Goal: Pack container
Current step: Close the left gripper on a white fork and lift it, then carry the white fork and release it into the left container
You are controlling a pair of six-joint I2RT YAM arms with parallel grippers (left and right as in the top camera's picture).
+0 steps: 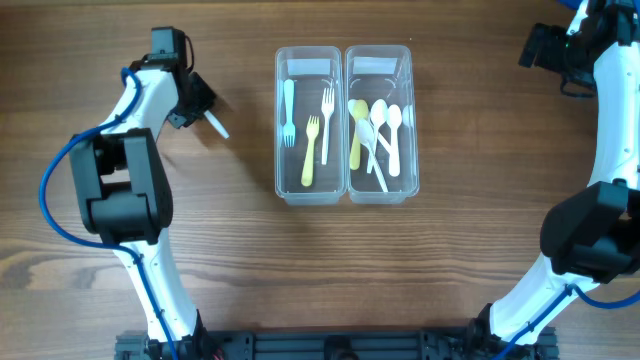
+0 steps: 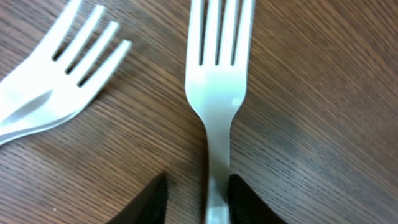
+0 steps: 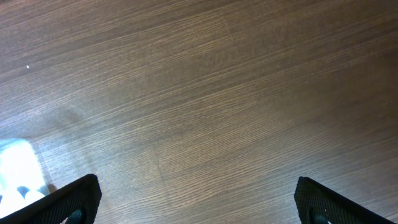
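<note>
Left end effector (image 2: 198, 186) narrowly parted, straddling handle of white fork (image 2: 217, 93) on bench (image 1: 300, 290), far-left corner; second white fork (image 2: 56, 93) beside. Left container (image 1: 282, 120), far-edge centre: three forks (image 1: 310, 150). Right container (image 1: 408, 120): yellow spoon (image 1: 355, 135), white spoons (image 1: 394, 135) overlapping, count unclear. Right end effector (image 3: 199, 199) wide open, empty.

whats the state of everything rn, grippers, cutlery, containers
left gripper: jaws open, straddling the white fork's handle, gap on one side
right gripper: jaws wide open, empty
white fork: lying on the table, not clamped
second white fork: loose on the table, untouched
left container: no lid, holds three forks
right container: no lid, holds spoons
</note>
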